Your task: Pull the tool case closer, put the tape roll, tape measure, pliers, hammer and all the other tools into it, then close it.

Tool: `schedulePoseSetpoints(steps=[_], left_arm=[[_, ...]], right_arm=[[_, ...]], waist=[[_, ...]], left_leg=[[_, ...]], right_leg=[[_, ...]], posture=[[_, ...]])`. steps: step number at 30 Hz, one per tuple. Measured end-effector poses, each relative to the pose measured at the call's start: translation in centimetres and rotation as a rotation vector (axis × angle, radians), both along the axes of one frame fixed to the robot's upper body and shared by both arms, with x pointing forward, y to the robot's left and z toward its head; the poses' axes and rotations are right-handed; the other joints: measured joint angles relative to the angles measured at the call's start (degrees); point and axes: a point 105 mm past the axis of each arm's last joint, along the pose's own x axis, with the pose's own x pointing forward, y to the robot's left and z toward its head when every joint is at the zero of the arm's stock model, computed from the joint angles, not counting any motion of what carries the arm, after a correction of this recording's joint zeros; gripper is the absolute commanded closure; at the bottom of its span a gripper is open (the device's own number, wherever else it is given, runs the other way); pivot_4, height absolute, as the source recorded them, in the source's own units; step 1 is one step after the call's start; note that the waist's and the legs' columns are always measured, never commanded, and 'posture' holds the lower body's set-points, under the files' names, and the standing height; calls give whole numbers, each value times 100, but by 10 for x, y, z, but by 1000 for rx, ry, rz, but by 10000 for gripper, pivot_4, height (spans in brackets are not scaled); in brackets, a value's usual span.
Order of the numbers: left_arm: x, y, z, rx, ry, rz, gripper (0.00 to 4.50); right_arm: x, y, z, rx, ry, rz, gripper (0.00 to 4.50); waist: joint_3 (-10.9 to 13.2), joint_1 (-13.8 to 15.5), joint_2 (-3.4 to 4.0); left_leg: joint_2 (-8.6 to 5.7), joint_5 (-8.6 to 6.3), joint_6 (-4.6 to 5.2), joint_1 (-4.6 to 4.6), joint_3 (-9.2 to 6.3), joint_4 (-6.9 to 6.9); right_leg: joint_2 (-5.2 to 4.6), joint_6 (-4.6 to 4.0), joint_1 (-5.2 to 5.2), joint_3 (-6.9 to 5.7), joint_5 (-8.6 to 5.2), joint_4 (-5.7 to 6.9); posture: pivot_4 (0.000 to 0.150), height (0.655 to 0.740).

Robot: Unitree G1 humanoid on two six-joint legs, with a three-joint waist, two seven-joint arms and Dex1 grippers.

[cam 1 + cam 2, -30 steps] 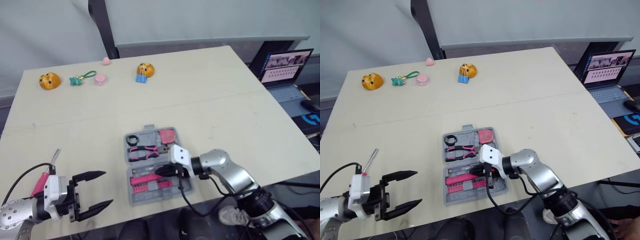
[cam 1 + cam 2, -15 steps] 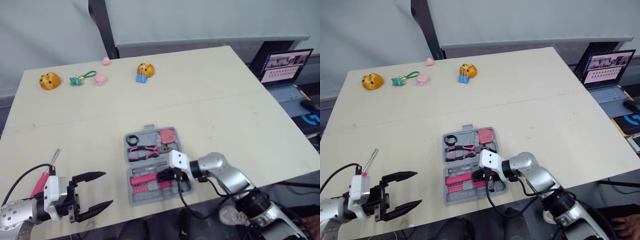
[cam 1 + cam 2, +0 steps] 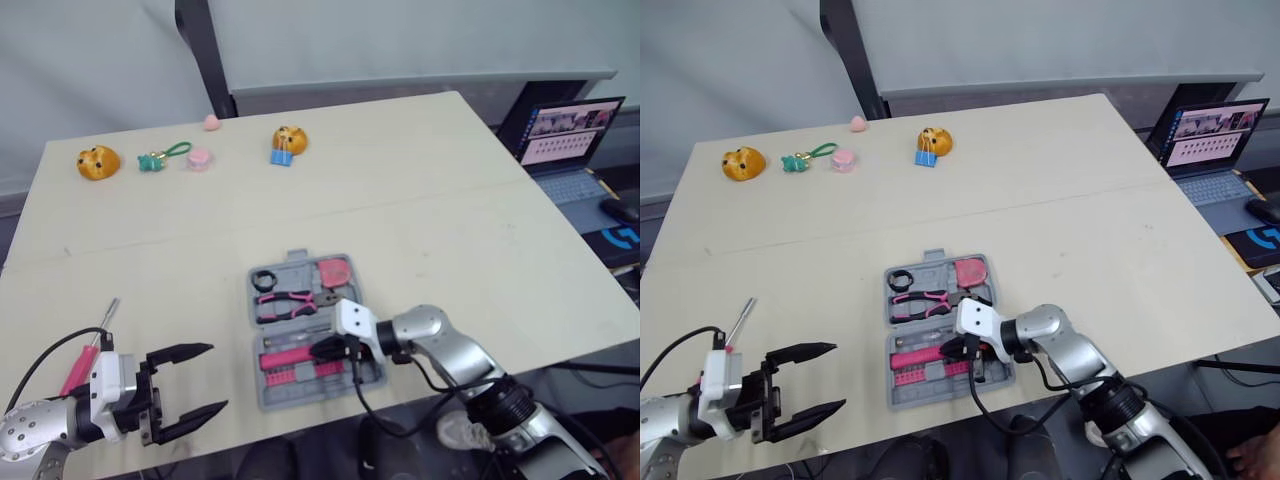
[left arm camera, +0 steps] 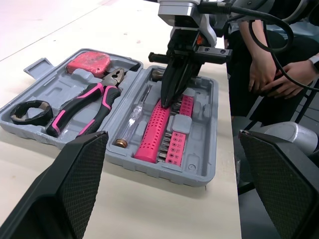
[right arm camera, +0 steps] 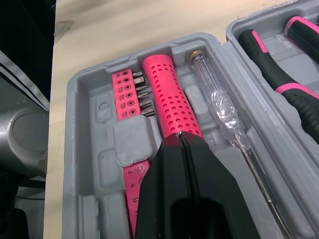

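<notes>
Near the table's point(image 3: 450, 200) front edge, the right gripper point(image 3: 320, 350) is pressed, fingers together, on the hammer point(image 5: 169, 94); the tool case point(image 4: 199, 177) could be shoved off by sideways force.

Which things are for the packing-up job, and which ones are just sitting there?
For the job: tool case, pliers, tape roll, tape measure, hammer, loose screwdriver.

Just lying about: orange toy, orange toy with blue clip, green keychain, pink disc, laptop.
</notes>
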Motion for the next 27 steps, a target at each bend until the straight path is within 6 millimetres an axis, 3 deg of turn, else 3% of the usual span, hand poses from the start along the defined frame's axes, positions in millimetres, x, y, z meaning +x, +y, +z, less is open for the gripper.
schedulePoseSetpoints(steps=[27], left_arm=[[-1, -3, 0, -3, -2, -10, 0]], right_arm=[[5, -4, 0, 2, 7, -37, 44682]], waist=[[3, 1, 1]], left_leg=[[-1, 0, 0, -1, 1, -2]], right_leg=[[0, 0, -2, 0, 0, -1]], posture=[[1500, 7155]])
